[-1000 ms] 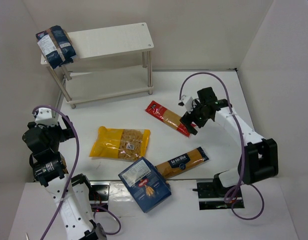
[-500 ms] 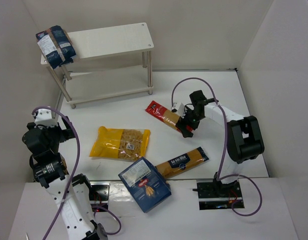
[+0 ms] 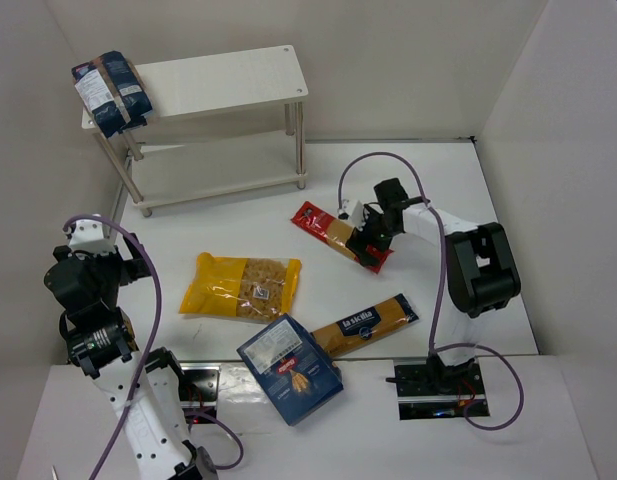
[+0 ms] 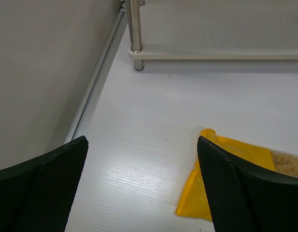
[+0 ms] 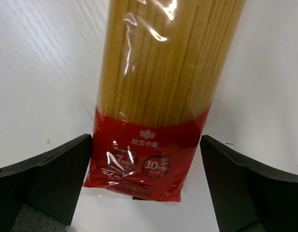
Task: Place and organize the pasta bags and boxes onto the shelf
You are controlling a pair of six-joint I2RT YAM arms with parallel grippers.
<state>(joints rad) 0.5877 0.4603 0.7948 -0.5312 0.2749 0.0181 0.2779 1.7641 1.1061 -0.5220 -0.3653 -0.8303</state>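
The long red spaghetti pack (image 3: 328, 231) lies flat on the table. My right gripper (image 3: 370, 243) is open over its near end, a finger on each side of the pack (image 5: 153, 111). The yellow clear-window bag (image 3: 240, 286), the blue box with red logo (image 3: 288, 367) and the long dark-blue spaghetti pack (image 3: 366, 322) lie on the table. Two dark-blue bags (image 3: 110, 92) sit on the left end of the cream shelf (image 3: 228, 80). My left gripper (image 3: 88, 265) is open and empty; the yellow bag's corner (image 4: 221, 179) shows by its right finger.
White walls close the table on the left, back and right. A shelf leg (image 4: 135, 29) and its lower board (image 4: 216, 54) stand ahead in the left wrist view. The blue box overhangs the table's near edge.
My right gripper has swung left and come down over the near end of the red spaghetti pack, which now lies between its open fingers. The left arm has not moved.
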